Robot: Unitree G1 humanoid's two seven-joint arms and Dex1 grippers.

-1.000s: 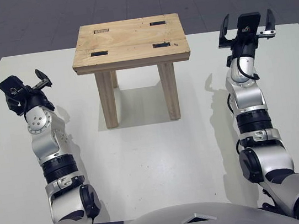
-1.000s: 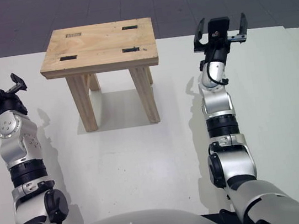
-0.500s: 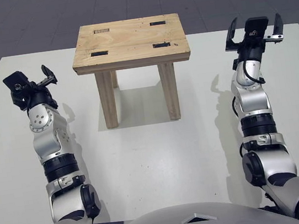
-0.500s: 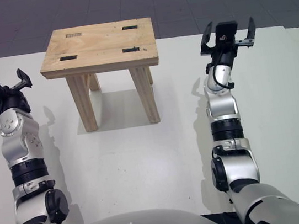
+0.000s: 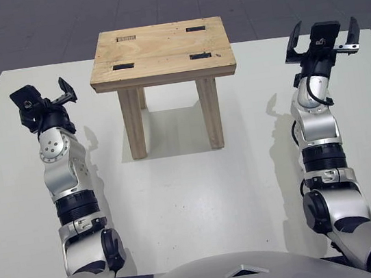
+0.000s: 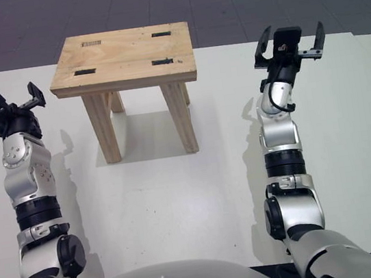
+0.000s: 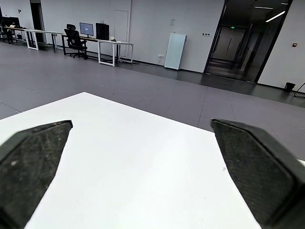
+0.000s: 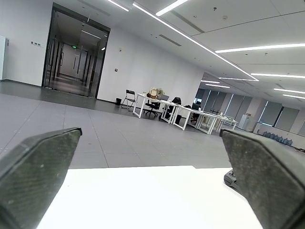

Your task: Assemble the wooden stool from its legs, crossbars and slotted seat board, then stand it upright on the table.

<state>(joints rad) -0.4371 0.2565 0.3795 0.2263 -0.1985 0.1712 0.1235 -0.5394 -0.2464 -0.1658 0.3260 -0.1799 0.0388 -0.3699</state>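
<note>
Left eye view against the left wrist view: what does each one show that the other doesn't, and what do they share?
Left eye view: the assembled stool standing upright on the white table, with the right gripper open off to its right. Left wrist view: the room beyond the table edge, with desks, an office chair, a white cabinet and a dark doorway. Shared: the table and the left gripper, open and holding nothing.
</note>
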